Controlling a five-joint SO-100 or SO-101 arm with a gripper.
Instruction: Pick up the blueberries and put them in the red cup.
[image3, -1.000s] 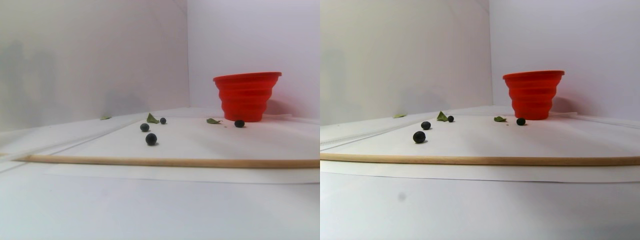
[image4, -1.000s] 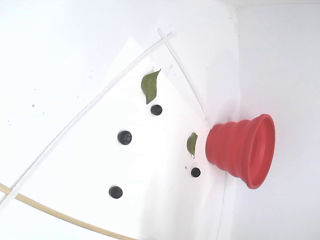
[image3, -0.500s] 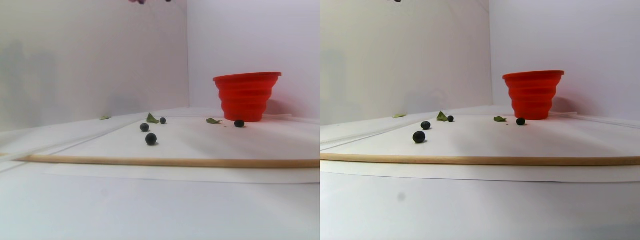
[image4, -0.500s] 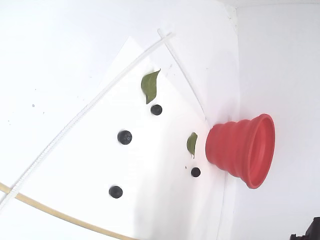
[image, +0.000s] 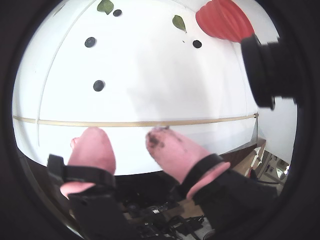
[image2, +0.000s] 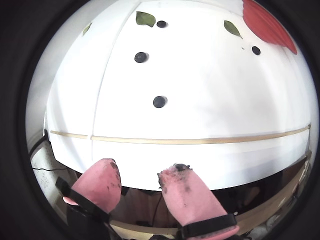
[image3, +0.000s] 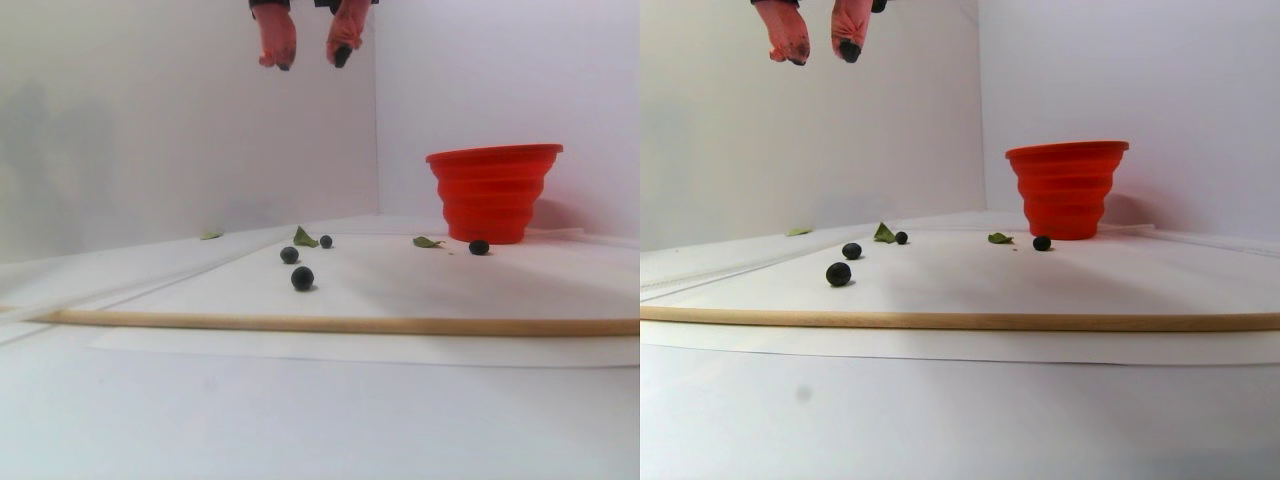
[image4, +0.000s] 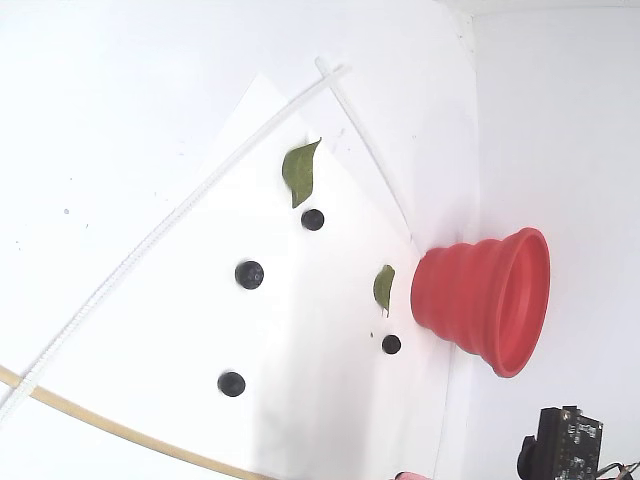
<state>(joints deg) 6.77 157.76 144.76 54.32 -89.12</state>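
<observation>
Gripper: two pink-covered fingers, tips stained dark, parted with a clear gap between them and nothing held; it hangs high above the white work surface, seen near the top edge of the stereo pair view and along the lower edge of both wrist views. Change noted: a second ago no gripper showed in the stereo pair view, half a second ago only a trace at the top edge, and now both fingertips are plainly in frame; in the fixed view a dark part of the arm has come further in at the lower right corner. Judgement: the arm is entering the workspace, the approach is only beginning, and no berry has yet been picked. Blueberries: four small round near-black balls, all lying on the white sheet where they lay a second ago. One lies nearest the wooden strip; one lies further in; one sits just beside the larger green leaf; one rests near the foot of the cup, close to the smaller leaf. Red cup: bright red, ribbed, stepped and tapering, wide rim uppermost, standing upright by the back wall; the fixed view shows it turned sideways. Whether anything lies inside it cannot be told.
</observation>
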